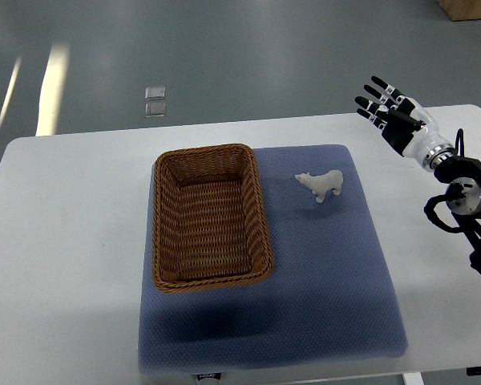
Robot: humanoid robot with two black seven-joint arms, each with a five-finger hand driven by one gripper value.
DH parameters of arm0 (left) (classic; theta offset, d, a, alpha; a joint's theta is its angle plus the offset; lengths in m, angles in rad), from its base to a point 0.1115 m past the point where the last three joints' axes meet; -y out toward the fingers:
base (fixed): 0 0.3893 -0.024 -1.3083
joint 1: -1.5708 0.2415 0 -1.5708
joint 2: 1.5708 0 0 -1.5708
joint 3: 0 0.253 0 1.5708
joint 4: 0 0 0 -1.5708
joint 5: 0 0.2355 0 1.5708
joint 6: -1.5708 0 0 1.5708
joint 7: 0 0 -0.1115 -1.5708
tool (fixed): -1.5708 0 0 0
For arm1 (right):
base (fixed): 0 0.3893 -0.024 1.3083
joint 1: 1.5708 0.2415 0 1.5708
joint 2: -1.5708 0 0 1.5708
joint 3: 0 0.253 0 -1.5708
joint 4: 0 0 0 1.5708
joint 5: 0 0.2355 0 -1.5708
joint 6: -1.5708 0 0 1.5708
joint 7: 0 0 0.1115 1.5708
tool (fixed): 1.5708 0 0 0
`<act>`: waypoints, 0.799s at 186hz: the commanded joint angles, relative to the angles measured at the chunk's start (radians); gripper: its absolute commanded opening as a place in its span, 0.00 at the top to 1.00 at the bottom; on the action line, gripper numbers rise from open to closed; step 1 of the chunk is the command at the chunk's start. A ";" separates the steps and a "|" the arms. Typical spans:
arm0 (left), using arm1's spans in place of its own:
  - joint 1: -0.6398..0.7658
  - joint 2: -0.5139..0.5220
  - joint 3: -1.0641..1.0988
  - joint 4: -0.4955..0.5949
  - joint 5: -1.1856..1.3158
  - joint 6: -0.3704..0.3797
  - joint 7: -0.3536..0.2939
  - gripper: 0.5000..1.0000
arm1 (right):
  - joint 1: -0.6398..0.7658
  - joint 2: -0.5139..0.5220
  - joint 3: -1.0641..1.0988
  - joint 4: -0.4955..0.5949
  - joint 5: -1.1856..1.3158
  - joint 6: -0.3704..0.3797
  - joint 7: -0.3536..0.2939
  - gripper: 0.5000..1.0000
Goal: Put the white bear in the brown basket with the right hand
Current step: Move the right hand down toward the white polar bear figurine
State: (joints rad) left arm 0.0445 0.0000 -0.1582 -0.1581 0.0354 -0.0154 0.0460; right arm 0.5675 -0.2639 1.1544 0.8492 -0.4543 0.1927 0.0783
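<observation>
A small white bear (322,184) stands on the blue mat (321,273), to the right of the brown wicker basket (165,241). The basket is rectangular and holds nothing. My right hand (389,108) hovers at the table's far right, above and to the right of the bear, well apart from it. Its fingers are spread and hold nothing. The left arm does not show.
The mat lies on a white table (64,241). Two small clear squares (154,100) lie on the grey floor beyond the table's far edge. A brown box corner (469,8) shows at the top right.
</observation>
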 commanded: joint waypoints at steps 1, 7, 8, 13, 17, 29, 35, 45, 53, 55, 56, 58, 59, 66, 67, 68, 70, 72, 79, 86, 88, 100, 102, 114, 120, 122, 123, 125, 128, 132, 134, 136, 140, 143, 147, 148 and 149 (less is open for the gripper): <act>0.000 0.000 0.000 0.000 0.000 0.000 0.000 0.00 | 0.012 -0.003 -0.001 0.002 -0.003 -0.004 0.001 0.16; 0.000 0.000 0.000 0.000 0.000 0.000 0.000 0.00 | 0.017 -0.005 -0.002 0.002 -0.003 -0.006 0.001 0.16; 0.000 0.000 0.000 0.000 0.000 0.000 0.000 0.00 | 0.017 -0.005 -0.002 0.002 -0.003 -0.004 0.001 0.16; 0.000 0.000 0.000 0.000 0.000 0.000 0.000 0.00 | 0.020 -0.006 -0.004 0.002 -0.003 -0.001 0.001 0.16; 0.000 0.000 0.000 0.000 0.000 0.000 0.000 0.00 | 0.020 -0.009 -0.004 0.002 -0.004 0.004 0.001 0.16; 0.000 0.000 0.000 0.000 0.000 0.000 0.000 0.00 | 0.028 -0.028 -0.008 0.002 -0.006 0.008 0.001 0.16; 0.000 0.000 0.000 0.000 0.000 0.000 0.000 0.00 | 0.035 -0.035 -0.015 0.002 -0.009 0.011 0.001 0.16; 0.000 0.000 0.000 0.000 0.000 0.000 0.000 0.00 | 0.049 -0.044 -0.019 0.002 -0.017 0.017 0.001 0.16; 0.000 0.000 0.000 0.000 0.000 0.000 0.000 0.00 | 0.052 -0.051 -0.019 0.002 -0.026 0.028 0.001 0.15; 0.000 0.000 0.000 0.000 0.000 0.000 0.000 0.00 | 0.052 -0.052 -0.019 0.002 -0.029 0.031 0.000 0.15; 0.000 0.000 0.000 0.000 0.000 0.000 0.000 0.00 | 0.052 -0.052 -0.019 0.002 -0.029 0.031 0.000 0.15; 0.000 0.000 0.000 0.000 0.000 0.000 0.000 0.00 | 0.054 -0.054 -0.019 0.002 -0.030 0.034 0.000 0.16; 0.000 0.000 0.000 0.000 0.000 0.000 0.000 0.00 | 0.054 -0.055 -0.019 0.002 -0.034 0.039 0.000 0.15; 0.000 0.000 0.000 0.000 0.000 0.000 0.000 0.00 | 0.054 -0.058 -0.019 0.002 -0.046 0.053 0.000 0.15; 0.000 0.000 0.000 0.000 0.000 0.000 0.000 0.00 | 0.055 -0.060 -0.019 0.002 -0.050 0.057 0.000 0.16; 0.000 0.000 0.000 0.000 0.000 0.000 0.000 0.00 | 0.055 -0.060 -0.019 0.002 -0.050 0.057 0.000 0.16; 0.000 0.000 0.000 0.000 0.000 0.000 0.000 0.00 | 0.055 -0.061 -0.019 0.002 -0.053 0.062 0.000 0.15; 0.000 0.000 0.000 0.000 0.000 0.000 0.000 0.00 | 0.057 -0.061 -0.019 0.002 -0.060 0.065 0.000 0.15; 0.000 0.000 0.000 0.000 0.000 0.000 0.000 0.00 | 0.061 -0.063 -0.019 0.002 -0.081 0.082 0.000 0.15; 0.000 0.000 0.000 0.000 0.000 0.000 0.000 0.00 | 0.065 -0.063 -0.019 0.002 -0.100 0.094 0.000 0.15; 0.000 0.000 0.000 0.000 0.000 0.000 0.000 0.00 | 0.066 -0.064 -0.019 0.002 -0.106 0.096 0.000 0.16; 0.000 0.000 0.000 0.000 0.000 0.000 0.000 0.00 | 0.072 -0.075 -0.022 0.004 -0.159 0.109 0.000 0.16; 0.000 0.000 0.000 0.000 0.000 0.000 0.000 0.00 | 0.072 -0.075 -0.022 0.004 -0.172 0.113 0.000 0.16; 0.000 0.000 0.000 0.000 0.000 0.000 0.000 0.00 | 0.074 -0.081 -0.035 0.013 -0.257 0.129 0.001 0.16; 0.000 0.000 0.000 0.000 0.000 0.000 0.000 0.00 | 0.084 -0.083 -0.042 0.017 -0.311 0.142 0.001 0.15; 0.000 0.000 0.000 0.000 0.000 0.000 0.000 0.00 | 0.089 -0.083 -0.044 0.019 -0.328 0.146 0.001 0.15; 0.000 0.000 0.000 0.000 0.000 0.000 0.000 0.00 | 0.089 -0.083 -0.044 0.019 -0.328 0.146 0.001 0.15; 0.000 0.000 0.000 0.000 0.000 0.000 0.000 0.00 | 0.094 -0.083 -0.047 0.022 -0.348 0.151 0.001 0.15; 0.000 0.000 0.000 0.000 0.000 0.000 0.000 0.00 | 0.101 -0.083 -0.054 0.025 -0.391 0.159 0.001 0.15; 0.000 0.000 0.000 0.000 0.000 0.000 0.000 0.00 | 0.109 -0.086 -0.065 0.030 -0.435 0.168 0.001 0.15; 0.000 0.000 0.000 0.000 0.000 0.000 0.000 0.00 | 0.112 -0.086 -0.071 0.030 -0.458 0.172 0.001 0.15; 0.000 0.000 0.000 0.000 0.000 0.000 0.000 0.00 | 0.117 -0.090 -0.079 0.031 -0.481 0.175 0.001 0.15; 0.000 0.000 0.000 0.000 0.000 0.000 0.000 0.00 | 0.123 -0.098 -0.093 0.033 -0.526 0.183 0.003 0.15; 0.000 0.000 0.000 0.000 0.000 0.000 0.000 0.00 | 0.127 -0.101 -0.099 0.034 -0.550 0.186 0.003 0.15; 0.000 0.000 0.000 0.000 0.000 0.000 0.000 0.00 | 0.135 -0.110 -0.114 0.039 -0.595 0.192 0.005 0.15; 0.000 0.000 0.000 0.000 0.000 0.000 0.000 0.00 | 0.140 -0.115 -0.122 0.042 -0.616 0.195 0.008 0.15; 0.000 0.000 0.000 0.000 0.000 0.000 0.000 0.00 | 0.140 -0.115 -0.122 0.042 -0.616 0.195 0.008 0.15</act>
State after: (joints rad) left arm 0.0444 0.0000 -0.1580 -0.1580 0.0353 -0.0154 0.0460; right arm 0.6730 -0.3515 1.0895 0.8755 -0.8707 0.3553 0.0793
